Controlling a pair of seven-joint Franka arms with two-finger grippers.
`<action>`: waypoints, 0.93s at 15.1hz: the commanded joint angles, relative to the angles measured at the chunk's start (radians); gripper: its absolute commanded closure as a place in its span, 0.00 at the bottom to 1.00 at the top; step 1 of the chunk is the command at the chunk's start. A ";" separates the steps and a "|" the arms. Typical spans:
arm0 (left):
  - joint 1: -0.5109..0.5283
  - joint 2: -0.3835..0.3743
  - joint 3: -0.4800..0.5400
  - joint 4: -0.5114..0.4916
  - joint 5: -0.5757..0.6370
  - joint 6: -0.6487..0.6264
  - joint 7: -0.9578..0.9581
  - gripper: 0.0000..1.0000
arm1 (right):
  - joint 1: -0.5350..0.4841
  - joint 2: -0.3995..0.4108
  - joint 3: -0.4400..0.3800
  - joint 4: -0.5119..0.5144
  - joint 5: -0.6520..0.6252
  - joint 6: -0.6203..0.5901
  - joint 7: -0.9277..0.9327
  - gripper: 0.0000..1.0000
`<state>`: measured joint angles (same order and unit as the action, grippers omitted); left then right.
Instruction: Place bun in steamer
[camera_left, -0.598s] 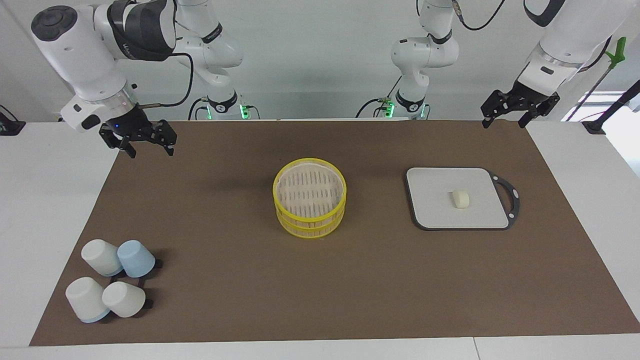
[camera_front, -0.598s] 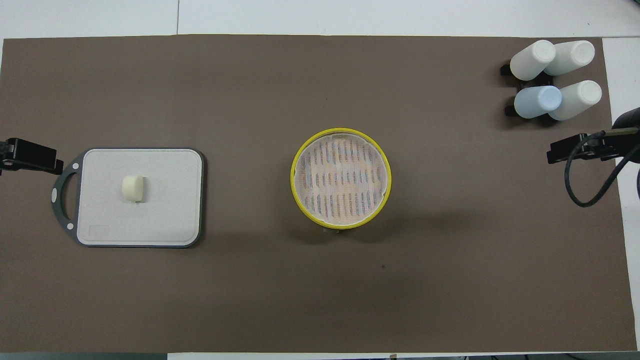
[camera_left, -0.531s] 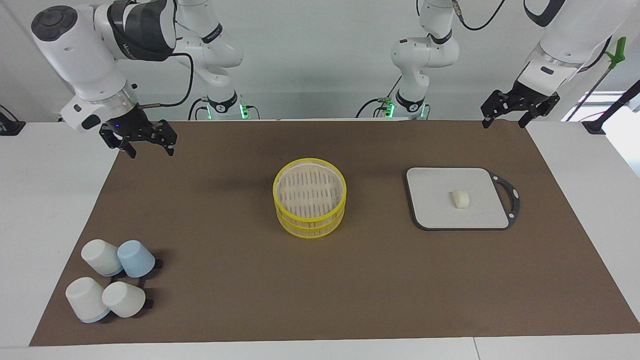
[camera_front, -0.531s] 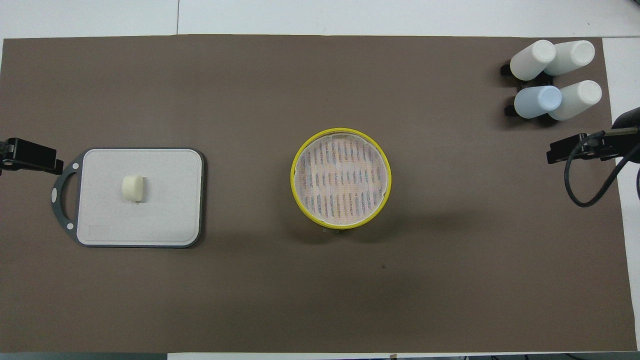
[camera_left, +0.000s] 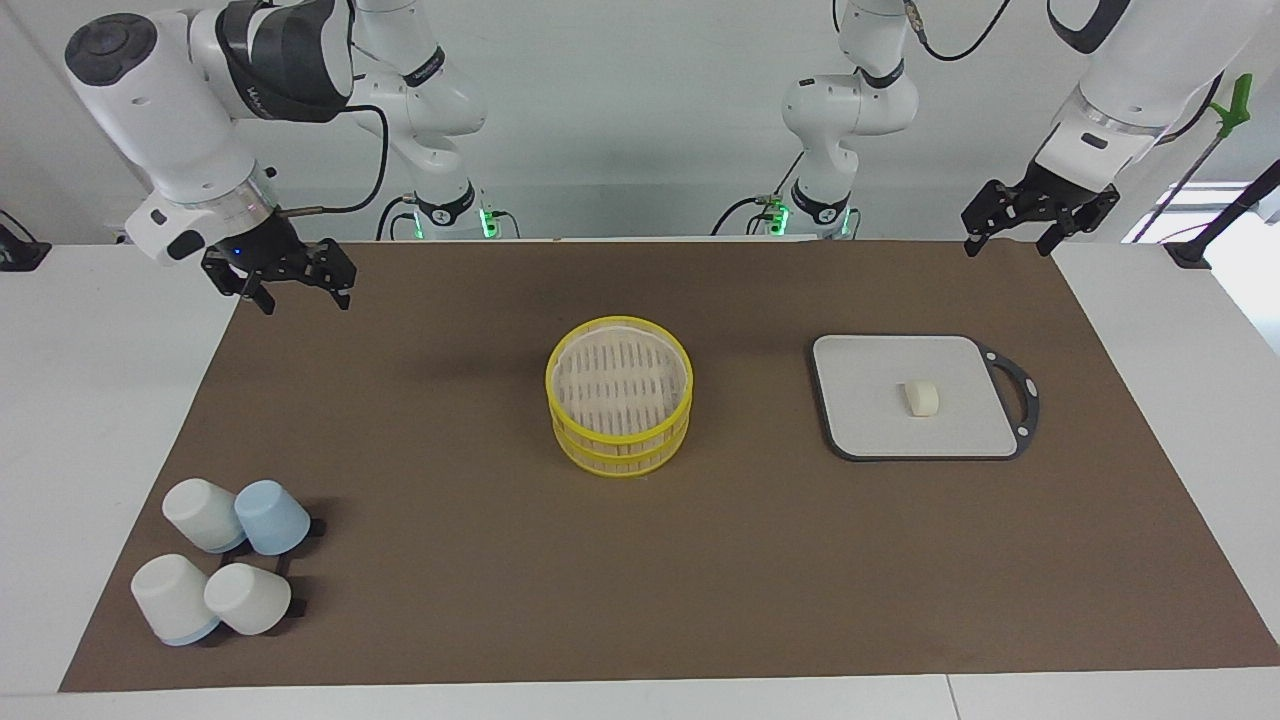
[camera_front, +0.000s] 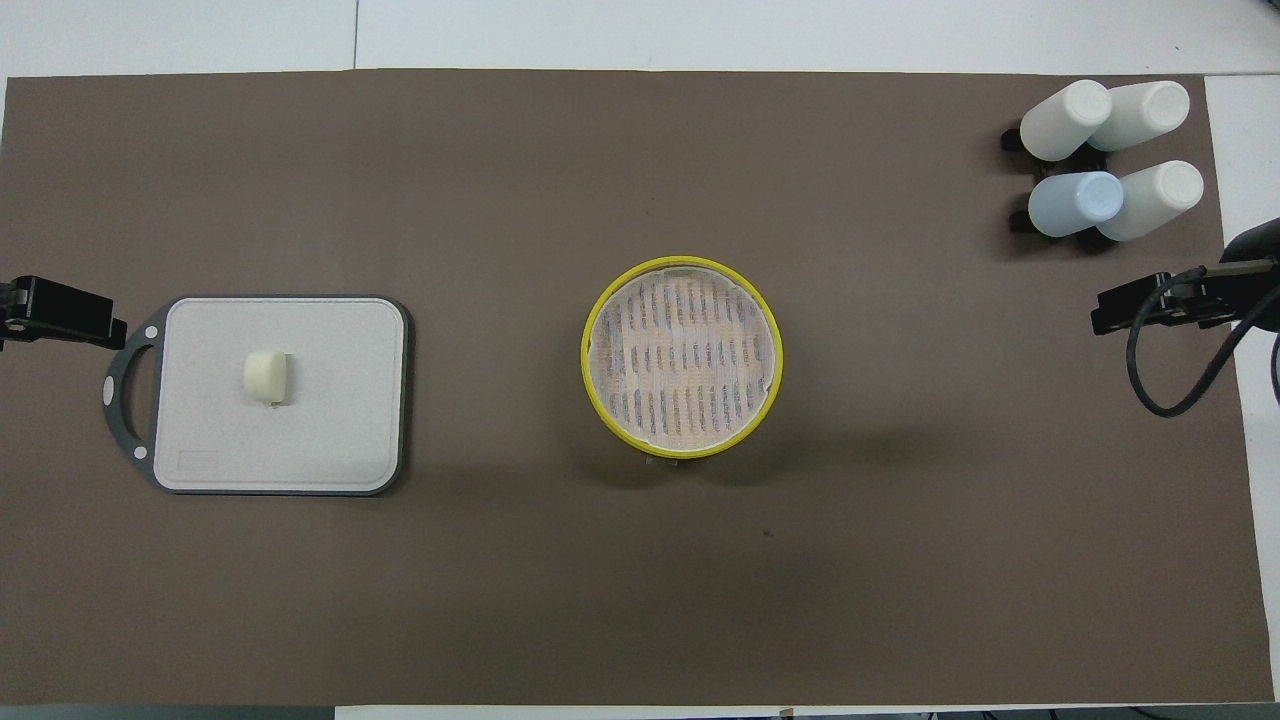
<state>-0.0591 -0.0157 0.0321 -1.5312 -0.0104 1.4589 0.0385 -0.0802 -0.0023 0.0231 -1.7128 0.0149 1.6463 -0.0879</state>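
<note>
1. My left gripper hangs in the air over the edge of the brown mat at the left arm's end of the table, its fingers spread wide and holding nothing.
2. My right gripper hangs over the mat's edge at the right arm's end, its fingers also wide apart and empty.
3. The bun lies on the grey cutting board toward the left arm's end, near the board's middle, well apart from both my grippers.
4. The steamer stands in the middle of the mat, well apart from the board, its two yellow-rimmed tiers stacked and its slotted floor bare.
5. Nothing lies on the mat between the board and the steamer.
6. Four upturned cups, three white and one pale blue, cluster at the corner of the mat toward the right arm's end, farther from me than the steamer. They sit on a dark holder that I can barely make out beneath them.
7. From overhead only a dark tip of my left gripper shows at the frame's edge beside the board's handle. My right gripper is partly cut off there too, with a black cable looping under it.
8. From overhead the bun hides a small mark at its nearer edge, which I cannot identify.
</note>
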 joint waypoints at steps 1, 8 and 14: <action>0.001 -0.027 -0.001 -0.027 0.017 -0.005 0.003 0.00 | 0.013 -0.027 0.012 -0.039 0.017 0.035 0.016 0.00; 0.001 -0.026 -0.001 -0.027 0.017 -0.005 0.003 0.00 | 0.228 0.070 0.018 -0.001 0.020 0.133 0.253 0.00; 0.001 -0.026 -0.001 -0.027 0.017 -0.005 0.003 0.00 | 0.476 0.280 0.017 0.215 0.014 0.132 0.572 0.00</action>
<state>-0.0591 -0.0157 0.0321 -1.5312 -0.0104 1.4589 0.0385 0.3474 0.1822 0.0456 -1.6224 0.0189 1.7921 0.4147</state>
